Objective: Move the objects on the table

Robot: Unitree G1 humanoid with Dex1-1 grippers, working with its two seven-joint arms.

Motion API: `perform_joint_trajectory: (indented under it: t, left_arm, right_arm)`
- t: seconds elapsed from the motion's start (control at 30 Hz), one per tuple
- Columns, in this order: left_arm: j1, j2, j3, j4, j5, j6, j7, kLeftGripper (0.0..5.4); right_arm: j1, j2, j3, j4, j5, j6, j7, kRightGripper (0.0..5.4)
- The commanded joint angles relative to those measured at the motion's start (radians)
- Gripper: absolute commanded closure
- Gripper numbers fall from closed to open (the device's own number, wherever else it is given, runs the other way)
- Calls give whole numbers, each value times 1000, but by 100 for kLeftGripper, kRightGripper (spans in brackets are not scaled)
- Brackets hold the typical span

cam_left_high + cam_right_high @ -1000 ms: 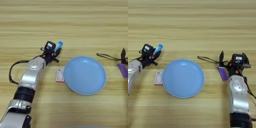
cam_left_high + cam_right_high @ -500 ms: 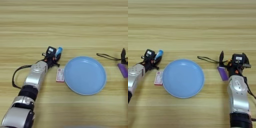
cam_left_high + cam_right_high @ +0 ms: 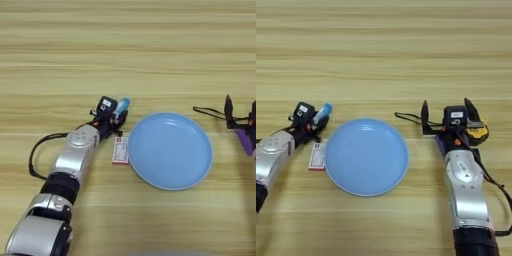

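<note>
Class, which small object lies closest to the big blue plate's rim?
The flat red-and-white box, lying right beside the round blue plate; the blue tube sits farther away.

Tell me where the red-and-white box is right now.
The red-and-white box lies flat on the table, just off the blue plate's left rim, right below the left gripper with the blue tube.

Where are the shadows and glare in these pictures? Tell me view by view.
Left eye view: the light is soft and even, with no hard glare on the table; the plate throws only a thin, dim shadow along its near edge. Right eye view: much the same, with a faint shade on the wood beside the right arm.
</note>
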Motion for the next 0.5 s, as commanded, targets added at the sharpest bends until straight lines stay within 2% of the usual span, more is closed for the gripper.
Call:
perform_joint_trajectory:
  t: [0.03, 0.23, 0.37, 0.5]
  left_arm:
    - [3, -6, -7, -1, 11, 11, 7, 297]
    - [2, -10, -5, -1, 11, 10, 13, 229]
    - [1, -12, -5, -1, 11, 10, 17, 183]
    - [-2, -17, -6, 4, 11, 8, 21, 143]
  right_arm:
    - [6, -8, 0, -3, -2, -1, 8, 0]
    - [10, -8, 26, -12, -12, 9, 24, 0]
    - [16, -5, 83, -48, -29, 36, 59, 0]
    - [12, -4, 139, -93, -35, 112, 103, 0]
